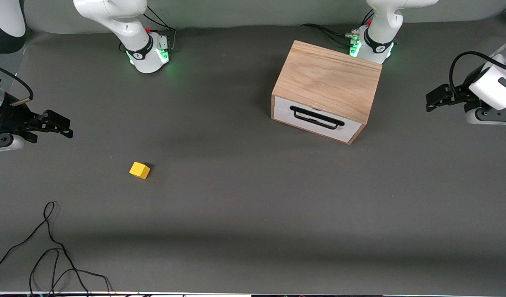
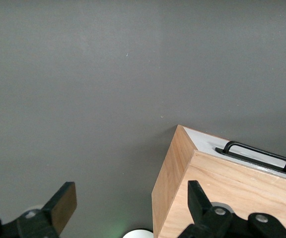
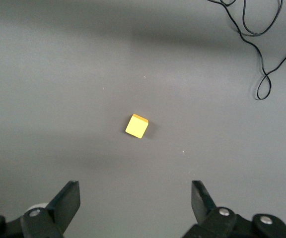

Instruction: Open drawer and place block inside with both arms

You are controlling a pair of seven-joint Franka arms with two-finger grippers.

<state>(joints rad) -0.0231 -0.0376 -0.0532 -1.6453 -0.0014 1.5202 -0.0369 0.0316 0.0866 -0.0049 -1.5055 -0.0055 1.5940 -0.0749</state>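
Cable [image 1: 50, 251]: lay coiled on tabletop [image 1: 253, 206], at block's 7 o'clock.
Block [image 1: 139, 170]: sat on tabletop, toward right arm's end.
Drawer [image 1: 316, 119]: shut in wooden box [image 1: 327, 82].
Right gripper [image 1: 65, 126]: hung above tabletop, jaws released, empty.
Left gripper [image 1: 431, 100]: hung at box's 3 o'clock, jaws released, empty.

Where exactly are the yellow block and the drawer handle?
yellow block [image 1: 139, 170], front view, on its top face.
drawer handle [image 1: 316, 117], front view, on the middle of the black bar.
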